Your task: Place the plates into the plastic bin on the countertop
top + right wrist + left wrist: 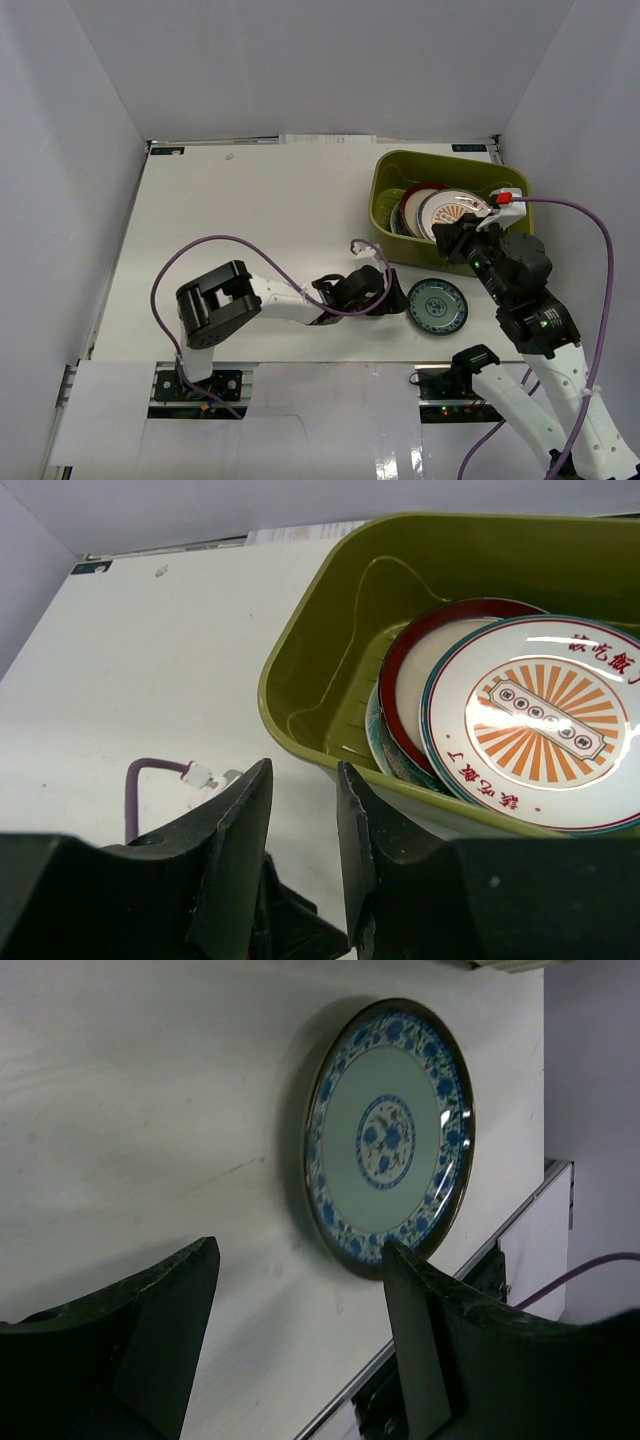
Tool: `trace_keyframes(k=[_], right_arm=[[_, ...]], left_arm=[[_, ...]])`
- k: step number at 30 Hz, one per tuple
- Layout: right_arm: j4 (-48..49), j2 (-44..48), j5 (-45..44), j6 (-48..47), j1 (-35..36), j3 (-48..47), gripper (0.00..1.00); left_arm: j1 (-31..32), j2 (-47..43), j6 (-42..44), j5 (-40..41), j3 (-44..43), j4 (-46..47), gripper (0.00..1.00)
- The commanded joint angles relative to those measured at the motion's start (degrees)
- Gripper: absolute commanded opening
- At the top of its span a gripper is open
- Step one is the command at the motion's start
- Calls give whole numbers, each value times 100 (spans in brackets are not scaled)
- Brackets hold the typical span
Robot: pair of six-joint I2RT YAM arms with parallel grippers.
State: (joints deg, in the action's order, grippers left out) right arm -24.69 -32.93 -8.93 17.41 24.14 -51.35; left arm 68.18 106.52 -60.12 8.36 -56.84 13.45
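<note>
A small teal-white plate (pixel 437 306) with a blue floral pattern lies flat on the white countertop (pixel 250 210) near its front edge. My left gripper (pixel 395 297) is open and empty just left of this plate. In the left wrist view the plate (pixel 390 1135) lies just beyond my open left gripper (pixel 300 1295). The olive-green bin (pixel 385 190) holds several plates, with the orange sunburst plate (pixel 455 212) on top. My right gripper (pixel 452 240) hovers at the bin's near rim. It is open a little and empty (pixel 303 800). A red-rimmed white plate (pixel 420 680) leans under the sunburst plate (pixel 540 720).
The bin's left end (pixel 340 680) shows a strip of bare slatted floor. White walls enclose the table. The table's front edge (pixel 440 1290) runs close to the teal-white plate. The left arm's purple cable (pixel 150 770) arches over the arm to its gripper.
</note>
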Motion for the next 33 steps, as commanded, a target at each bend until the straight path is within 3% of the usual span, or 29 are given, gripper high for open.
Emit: trace_keyframes(k=[1, 5, 8, 9, 12, 13, 15, 21, 26, 29, 33], right_arm=[[342, 50, 190, -1, 29, 134, 38], [386, 58, 199, -9, 20, 196, 38], [421, 76, 207, -18, 29, 240, 38], [430, 85, 207, -18, 21, 275, 39], [465, 94, 242, -10, 29, 328, 39], [482, 76, 260, -9, 29, 371, 39], [526, 76, 286, 8, 20, 389, 39], [570, 76, 251, -1, 21, 345, 39], [745, 321, 67, 61, 20, 284, 38], [895, 506, -152, 201, 20, 284, 38], [1027, 875, -477, 359, 20, 231, 38]], left_arm=[[37, 333, 9, 174, -589, 175, 76], [37, 1009, 18, 192, -1022, 26, 68], [46, 1213, 18, 218, -1136, -18, 53], [37, 1265, 9, 210, -1128, -36, 42], [46, 1249, 9, 254, -1040, -71, 27], [46, 1205, 26, 254, -996, -80, 12], [55, 978, 131, 236, -795, -106, 0], [81, -269, 606, -62, 171, -159, 0], [81, -2528, 764, -186, 1350, 43, 0], [72, -3502, 878, -89, 1343, -175, 0], [2, -3902, 1395, 402, 694, -641, 0]])
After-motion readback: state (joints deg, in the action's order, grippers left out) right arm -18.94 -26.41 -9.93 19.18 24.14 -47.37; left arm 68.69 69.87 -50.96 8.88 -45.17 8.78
